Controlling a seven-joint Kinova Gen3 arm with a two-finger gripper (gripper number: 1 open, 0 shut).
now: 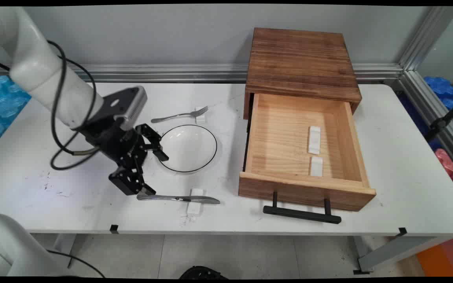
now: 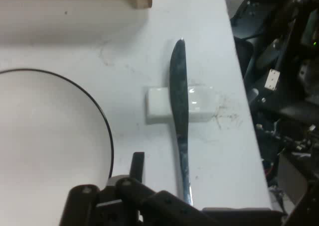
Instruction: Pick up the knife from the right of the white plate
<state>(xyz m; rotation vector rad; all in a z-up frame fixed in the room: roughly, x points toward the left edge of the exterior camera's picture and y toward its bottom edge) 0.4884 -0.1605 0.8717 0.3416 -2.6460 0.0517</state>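
Observation:
My black gripper (image 1: 157, 175) hangs low over the table, open, between a white plate with a black rim (image 1: 188, 148) and a metal knife (image 1: 177, 198). The lower fingertip appears at the knife's handle end; I cannot tell if it touches. The knife rests across a small white block (image 1: 194, 206) near the table's front edge. In the hand view the knife (image 2: 179, 121) runs lengthwise over the block (image 2: 202, 104), its handle reaching down to the gripper's linkage. One finger (image 2: 137, 164) stands between it and the plate (image 2: 50, 136). Nothing is held.
A wooden cabinet (image 1: 301, 59) stands at the right with its drawer (image 1: 305, 188) pulled out; two white blocks (image 1: 314, 139) lie inside. A fork (image 1: 179, 115) rests on another white block behind the plate. The table's front edge (image 1: 210, 232) runs close to the knife.

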